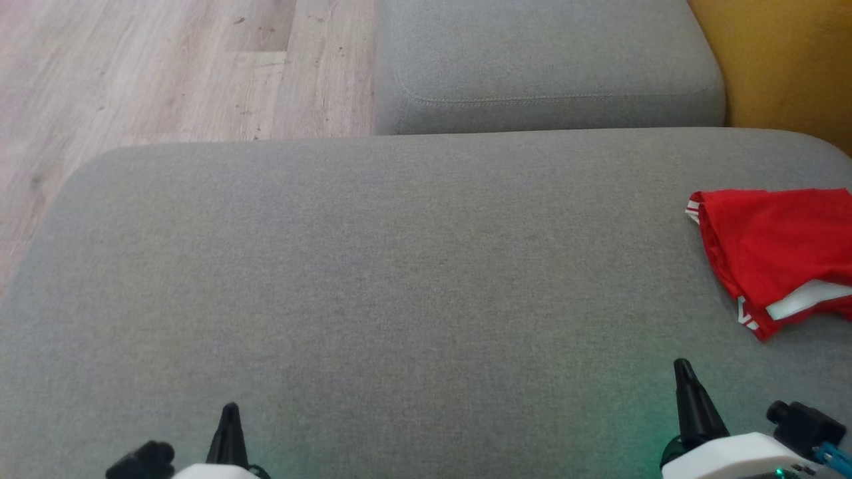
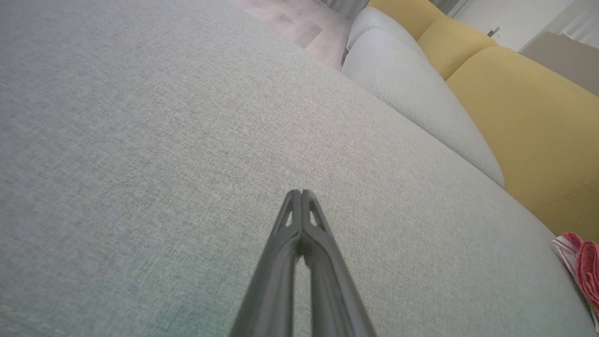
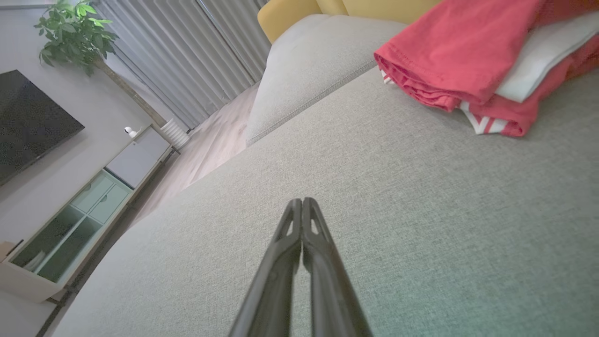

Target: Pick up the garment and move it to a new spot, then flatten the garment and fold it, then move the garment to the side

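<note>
The garment (image 1: 775, 249) is red with white trim and lies folded at the right edge of the grey sofa cushion (image 1: 399, 279). The right wrist view has the garment (image 3: 468, 56) at its upper right; the left wrist view catches a corner of the garment (image 2: 582, 267) at its right edge. My left gripper (image 1: 229, 409) is shut and empty at the lower left, over bare cushion, with its tips (image 2: 301, 192) pressed together. My right gripper (image 1: 682, 366) is shut too, empty, a short way in front of the garment and apart from it, its tips (image 3: 302, 201) together.
A second grey cushion (image 1: 546, 60) lies beyond the main one, with yellow upholstery (image 1: 792, 60) at the far right. Wooden floor (image 1: 166, 66) runs past the cushion's left and far edges. A TV cabinet (image 3: 79, 220), a dark screen and a potted plant stand across the room.
</note>
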`<state>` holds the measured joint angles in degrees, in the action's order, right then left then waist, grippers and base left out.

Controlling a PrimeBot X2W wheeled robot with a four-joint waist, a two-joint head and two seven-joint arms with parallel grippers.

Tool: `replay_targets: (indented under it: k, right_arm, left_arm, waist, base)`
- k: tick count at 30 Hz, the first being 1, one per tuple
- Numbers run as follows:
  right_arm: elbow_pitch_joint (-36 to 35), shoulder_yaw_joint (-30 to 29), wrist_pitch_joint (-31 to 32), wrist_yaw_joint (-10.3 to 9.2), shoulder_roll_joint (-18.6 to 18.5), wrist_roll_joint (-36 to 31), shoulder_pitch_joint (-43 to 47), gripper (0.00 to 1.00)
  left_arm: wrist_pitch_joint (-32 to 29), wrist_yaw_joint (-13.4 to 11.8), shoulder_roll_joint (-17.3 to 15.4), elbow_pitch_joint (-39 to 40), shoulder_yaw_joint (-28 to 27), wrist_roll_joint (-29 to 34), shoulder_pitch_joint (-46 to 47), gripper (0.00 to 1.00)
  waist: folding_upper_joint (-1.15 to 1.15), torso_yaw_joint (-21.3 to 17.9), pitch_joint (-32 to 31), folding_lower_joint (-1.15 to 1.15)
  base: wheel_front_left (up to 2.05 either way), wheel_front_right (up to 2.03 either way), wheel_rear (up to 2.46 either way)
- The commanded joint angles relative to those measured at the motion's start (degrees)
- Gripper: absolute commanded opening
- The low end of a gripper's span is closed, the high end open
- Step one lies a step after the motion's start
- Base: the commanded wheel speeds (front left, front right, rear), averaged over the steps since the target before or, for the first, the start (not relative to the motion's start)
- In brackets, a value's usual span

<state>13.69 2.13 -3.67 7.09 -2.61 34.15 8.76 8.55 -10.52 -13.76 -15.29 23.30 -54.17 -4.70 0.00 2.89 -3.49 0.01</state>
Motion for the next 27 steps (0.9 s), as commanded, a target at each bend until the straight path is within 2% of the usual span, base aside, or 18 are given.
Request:
replay_targets:
  k: [1,27]
  right_arm:
    - [-1.7,-0.1,0.2,0.12,-1.0,1.9,-2.9,0.0]
    - [-1.1,-1.8,2.5,0.2,-1.4,19.0,-6.4,0.0]
  left_arm:
    - [-0.4,0.6,0.1,1.5,-2.4,-1.1,3.1,0.0]
    - [-4.6,5.7,3.1,1.5,-10.2,-12.1,5.4,0.0]
  waist:
    - [0.0,0.0,0.1,-0.01]
    - [0.0,-0.9,1.1,-0.01]
  base:
    - [0.0,0.0,0.0]
    - [0.0,0.0,0.0]
